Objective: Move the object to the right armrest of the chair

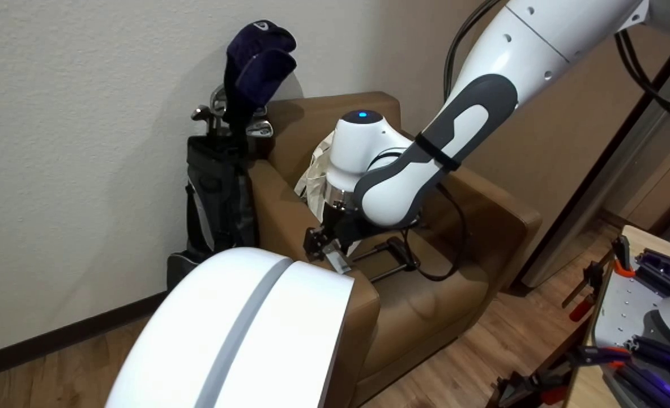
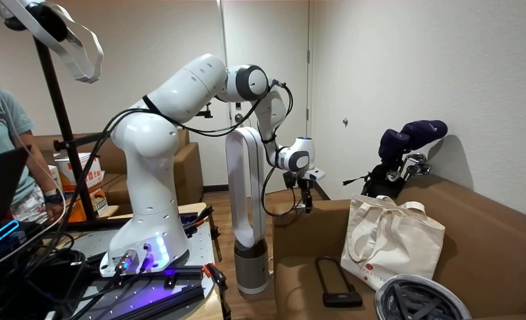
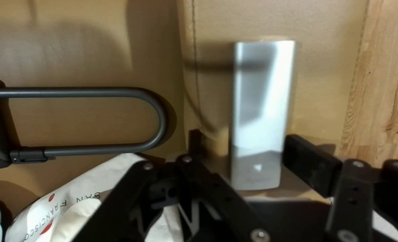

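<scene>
The object is a flat silver bar with a small pale triangle near one end. It lies on the brown chair's armrest. It also shows on that armrest in an exterior view, and as a small light sliver in an exterior view. My gripper is open, with its fingers on either side of the bar's near end. The right finger in the wrist view looks close to the bar; the left is apart from it. Whether the right one touches is unclear. The gripper is low over the armrest in both exterior views.
A black U-shaped lock lies on the seat beside the armrest. A canvas tote bag leans on the backrest, with a helmet near it. A tall white fan stands just outside the armrest. A golf bag stands behind it.
</scene>
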Robot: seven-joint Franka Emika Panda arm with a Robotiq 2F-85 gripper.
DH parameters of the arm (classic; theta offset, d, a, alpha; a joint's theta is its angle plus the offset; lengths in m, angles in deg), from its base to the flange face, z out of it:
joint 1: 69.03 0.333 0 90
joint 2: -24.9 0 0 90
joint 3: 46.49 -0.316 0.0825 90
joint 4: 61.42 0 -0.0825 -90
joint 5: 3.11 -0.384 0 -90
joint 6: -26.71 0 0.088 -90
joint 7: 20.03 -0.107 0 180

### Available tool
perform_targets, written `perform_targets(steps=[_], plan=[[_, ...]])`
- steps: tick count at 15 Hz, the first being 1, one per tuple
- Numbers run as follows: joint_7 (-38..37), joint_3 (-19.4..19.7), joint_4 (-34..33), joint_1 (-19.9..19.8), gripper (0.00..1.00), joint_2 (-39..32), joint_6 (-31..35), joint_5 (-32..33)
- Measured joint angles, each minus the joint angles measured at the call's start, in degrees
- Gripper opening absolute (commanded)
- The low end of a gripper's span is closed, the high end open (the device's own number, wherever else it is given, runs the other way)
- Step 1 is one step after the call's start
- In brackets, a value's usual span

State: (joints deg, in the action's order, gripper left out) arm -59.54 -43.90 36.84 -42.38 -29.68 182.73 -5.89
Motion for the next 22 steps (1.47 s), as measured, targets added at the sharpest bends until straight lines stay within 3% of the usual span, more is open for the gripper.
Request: perform_targets(steps=[5,11,16,22], plan=[[-0.1,0.9,0.2,0.0,0.04,0.2,-0.9,0.1],[3.8,1.0,-0.2,-0.4,0.07,2.6,-7.6,1.3],[7.3,0.6,0.3,-0.6,0.07,9.1,-16.9,3.2],[21.4,-5.7,2.0,-7.2,0.07,14.9,-20.2,2.6]])
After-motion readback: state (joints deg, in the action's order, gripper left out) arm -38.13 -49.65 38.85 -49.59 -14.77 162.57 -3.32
